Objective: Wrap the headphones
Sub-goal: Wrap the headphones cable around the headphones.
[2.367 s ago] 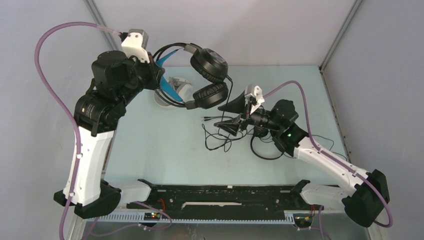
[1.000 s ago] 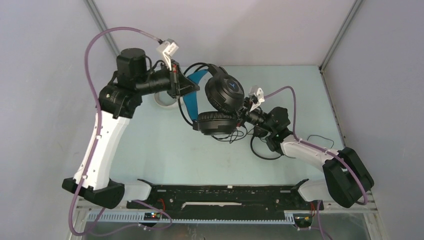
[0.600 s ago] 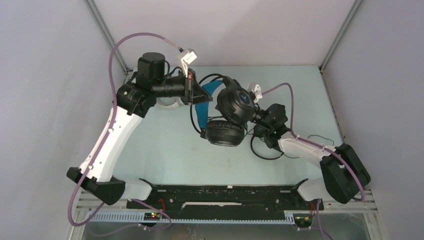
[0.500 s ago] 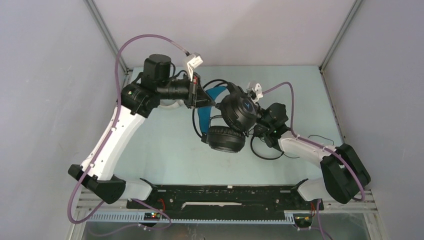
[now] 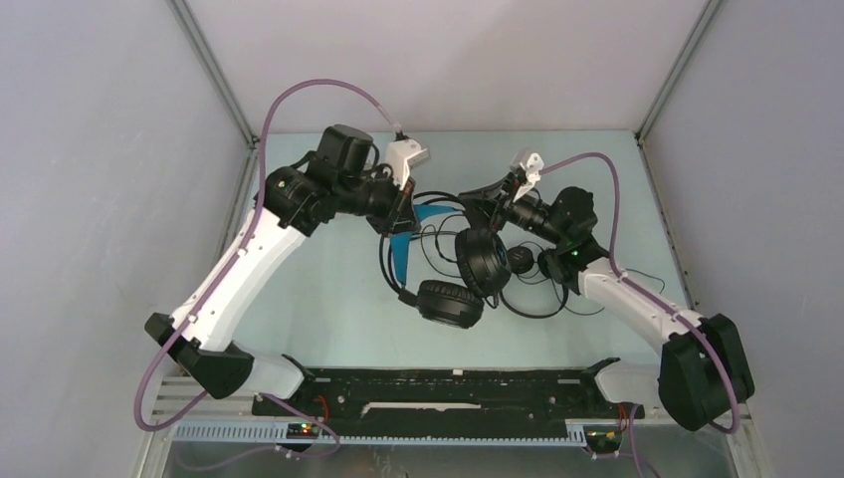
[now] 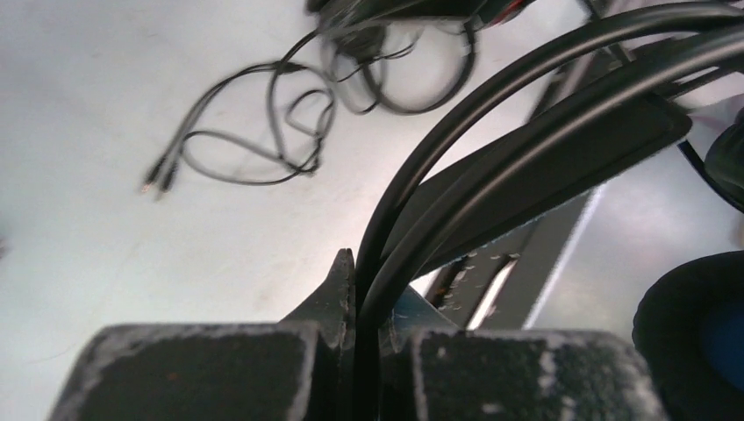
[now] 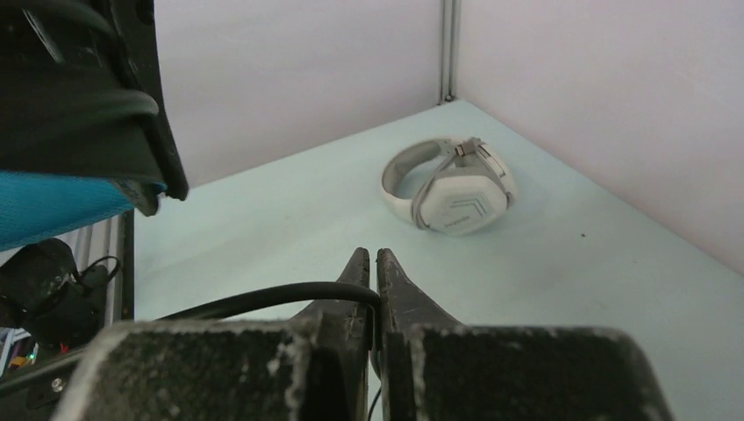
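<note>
The black headphones with blue lining (image 5: 468, 269) hang above the middle of the table. My left gripper (image 5: 401, 212) is shut on their thin headband (image 6: 491, 114), and both ear cups dangle below it. My right gripper (image 5: 480, 199) is shut on their black cable (image 7: 263, 300), which loops out to the left of the closed fingers. The white-grey headphones (image 7: 452, 186) lie on the table by the far corner in the right wrist view; my left arm hides them from above. The slim black headphones (image 5: 529, 291) lie under my right arm.
Loose black cable (image 6: 254, 140) curls on the light table (image 5: 328, 299) below the held set. Grey walls close in the left, far and right sides. A black rail (image 5: 448, 383) runs along the near edge between the arm bases.
My left arm has swung right and lowered the headphones, so the ear cups now hang nearer the front. My right gripper has pulled back, away from the ear cups.
</note>
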Action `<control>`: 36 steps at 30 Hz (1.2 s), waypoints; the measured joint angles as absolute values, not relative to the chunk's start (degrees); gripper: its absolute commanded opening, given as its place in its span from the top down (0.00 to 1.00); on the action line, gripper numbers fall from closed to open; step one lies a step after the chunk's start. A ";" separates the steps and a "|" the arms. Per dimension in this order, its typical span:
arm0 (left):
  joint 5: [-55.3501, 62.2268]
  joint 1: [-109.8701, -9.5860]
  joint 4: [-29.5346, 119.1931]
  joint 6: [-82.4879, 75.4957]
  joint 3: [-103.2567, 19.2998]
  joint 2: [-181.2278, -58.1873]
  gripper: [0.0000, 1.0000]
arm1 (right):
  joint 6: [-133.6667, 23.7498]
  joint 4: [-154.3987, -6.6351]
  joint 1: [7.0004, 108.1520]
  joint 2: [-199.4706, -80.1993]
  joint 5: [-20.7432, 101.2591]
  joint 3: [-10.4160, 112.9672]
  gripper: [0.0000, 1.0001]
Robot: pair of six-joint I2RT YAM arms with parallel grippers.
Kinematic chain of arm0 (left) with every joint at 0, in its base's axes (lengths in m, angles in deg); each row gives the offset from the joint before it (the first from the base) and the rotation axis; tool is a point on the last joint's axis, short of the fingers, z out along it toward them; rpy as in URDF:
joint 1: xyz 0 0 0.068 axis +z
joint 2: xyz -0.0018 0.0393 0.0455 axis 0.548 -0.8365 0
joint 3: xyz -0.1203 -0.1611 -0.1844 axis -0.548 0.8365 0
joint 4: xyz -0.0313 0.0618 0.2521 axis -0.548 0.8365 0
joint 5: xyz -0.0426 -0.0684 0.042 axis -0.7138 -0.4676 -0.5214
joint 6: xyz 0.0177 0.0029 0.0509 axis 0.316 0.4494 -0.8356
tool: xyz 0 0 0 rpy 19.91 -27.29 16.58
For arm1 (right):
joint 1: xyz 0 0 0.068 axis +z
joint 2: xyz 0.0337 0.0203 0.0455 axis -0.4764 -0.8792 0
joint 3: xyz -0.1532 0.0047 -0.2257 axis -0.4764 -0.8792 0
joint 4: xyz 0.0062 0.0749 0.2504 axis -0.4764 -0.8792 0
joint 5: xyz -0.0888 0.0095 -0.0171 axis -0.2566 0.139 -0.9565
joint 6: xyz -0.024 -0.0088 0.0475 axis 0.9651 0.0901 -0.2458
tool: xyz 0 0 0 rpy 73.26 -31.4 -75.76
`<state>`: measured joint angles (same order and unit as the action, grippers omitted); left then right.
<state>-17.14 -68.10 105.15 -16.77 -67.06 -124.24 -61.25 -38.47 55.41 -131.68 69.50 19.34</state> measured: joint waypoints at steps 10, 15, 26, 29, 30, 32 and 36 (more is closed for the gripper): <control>12.87 -73.98 107.99 -24.18 -67.06 -125.03 1.00 | -51.43 -66.97 57.68 -129.78 66.83 31.54 1.00; 23.91 -74.40 106.35 -25.56 -65.90 -124.42 1.00 | -50.01 -76.52 57.57 -129.76 64.45 34.54 1.00; 40.30 -76.95 100.03 -29.67 -61.53 -121.51 1.00 | -50.67 -89.31 57.46 -129.80 70.57 42.49 1.00; 43.08 -78.20 97.96 -31.65 -60.07 -120.90 1.00 | -52.64 -89.29 57.46 -129.93 72.56 42.97 1.00; 43.56 -78.72 97.17 -32.18 -59.32 -120.66 1.00 | -53.01 -89.29 57.46 -130.00 72.82 42.97 1.00; 43.86 -79.66 96.23 -33.23 -58.23 -120.37 1.00 | -53.88 -89.27 57.46 -130.22 72.76 42.97 1.00; 41.28 -80.52 94.88 -34.58 -56.42 -119.70 1.00 | -54.41 -88.76 56.83 -131.05 72.25 42.97 1.00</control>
<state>41.28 -80.52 94.88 -34.58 -56.42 -119.70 -54.41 -88.76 56.83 -131.05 72.25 42.97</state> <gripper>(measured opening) 0.061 0.029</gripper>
